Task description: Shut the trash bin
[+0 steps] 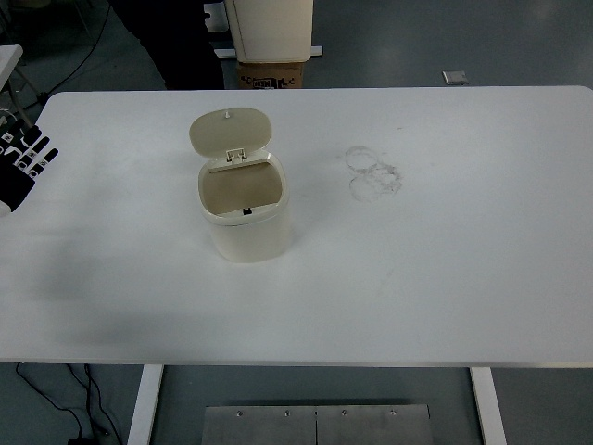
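Left hand (23,167) at the table's left edge, well apart from the work. Fingers (37,153) extended and relaxed, pointing up and right, holding nothing. Right hand not in view.

Small cream trash bin (246,213) stands upright on the white table (445,278), left of centre. Its hinged lid (230,131) is swung fully up and back on the far side, inner face toward the camera, hinge (233,156) at the far rim. Bin mouth open; interior looks empty. A small dark latch notch (247,211) sits at the near rim.

Faint grey ring scuffs (372,172) on the tabletop to the bin's right.

Handling, by judgement: thin rigid plastic, light, smooth-sided, probably easy to slide or tip on this slick top. No grip needed; press 1 or 2 fingertips on the lid's top edge and fold it forward and down, pushing vertically at the end so the latch catches without shoving the bin.
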Controlling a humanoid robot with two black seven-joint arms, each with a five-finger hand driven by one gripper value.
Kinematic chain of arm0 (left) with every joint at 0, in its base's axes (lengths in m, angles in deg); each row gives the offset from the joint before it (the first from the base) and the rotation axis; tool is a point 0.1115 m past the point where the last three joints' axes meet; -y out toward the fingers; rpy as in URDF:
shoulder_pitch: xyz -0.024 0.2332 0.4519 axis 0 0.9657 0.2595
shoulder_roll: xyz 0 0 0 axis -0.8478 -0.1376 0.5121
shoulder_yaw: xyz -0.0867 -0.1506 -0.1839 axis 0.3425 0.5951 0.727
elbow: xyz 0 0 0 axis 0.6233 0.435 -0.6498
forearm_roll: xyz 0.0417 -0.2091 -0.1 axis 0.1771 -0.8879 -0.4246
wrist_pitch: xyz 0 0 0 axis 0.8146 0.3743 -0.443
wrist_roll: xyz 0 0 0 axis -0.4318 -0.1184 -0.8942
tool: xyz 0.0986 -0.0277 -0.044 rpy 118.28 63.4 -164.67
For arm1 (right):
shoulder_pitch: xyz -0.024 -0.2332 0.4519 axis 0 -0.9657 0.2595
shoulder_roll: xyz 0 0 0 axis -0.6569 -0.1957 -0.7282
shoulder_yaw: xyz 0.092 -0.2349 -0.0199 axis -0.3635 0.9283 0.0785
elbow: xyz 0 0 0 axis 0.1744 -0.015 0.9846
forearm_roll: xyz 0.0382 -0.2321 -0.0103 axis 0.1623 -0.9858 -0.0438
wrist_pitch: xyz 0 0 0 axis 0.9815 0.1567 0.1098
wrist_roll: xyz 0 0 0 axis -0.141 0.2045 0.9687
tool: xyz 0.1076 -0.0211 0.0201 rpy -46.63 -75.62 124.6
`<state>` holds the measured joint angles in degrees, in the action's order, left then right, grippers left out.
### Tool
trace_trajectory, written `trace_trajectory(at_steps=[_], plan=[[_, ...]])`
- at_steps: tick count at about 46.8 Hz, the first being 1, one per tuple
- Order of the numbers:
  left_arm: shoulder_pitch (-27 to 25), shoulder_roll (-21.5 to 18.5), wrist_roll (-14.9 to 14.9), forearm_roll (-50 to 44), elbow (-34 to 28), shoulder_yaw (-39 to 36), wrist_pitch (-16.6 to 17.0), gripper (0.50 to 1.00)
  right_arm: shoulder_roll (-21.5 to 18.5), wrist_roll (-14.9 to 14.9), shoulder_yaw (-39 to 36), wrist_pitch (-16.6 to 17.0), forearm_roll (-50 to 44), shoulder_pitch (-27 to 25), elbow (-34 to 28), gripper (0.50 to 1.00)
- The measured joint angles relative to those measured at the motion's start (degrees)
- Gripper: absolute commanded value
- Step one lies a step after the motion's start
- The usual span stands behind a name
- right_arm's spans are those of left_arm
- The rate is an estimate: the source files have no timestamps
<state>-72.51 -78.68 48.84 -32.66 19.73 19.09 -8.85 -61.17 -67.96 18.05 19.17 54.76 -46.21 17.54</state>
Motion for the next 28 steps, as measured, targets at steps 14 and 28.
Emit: trace_trajectory(at_steps=[14,28], plan=[[0.13,-0.19,-0.04,0.36,0.0,-0.02,-0.25,1.0,0.0,-0.04,0.0,0.0,0.0,0.0,0.0,0.991],[-0.8,-0.7,0.1,-0.11,0.04,0.1,0.15,1.0,0.0,-0.05,0.0,0.0,0.0,0.0,0.0,0.991]])
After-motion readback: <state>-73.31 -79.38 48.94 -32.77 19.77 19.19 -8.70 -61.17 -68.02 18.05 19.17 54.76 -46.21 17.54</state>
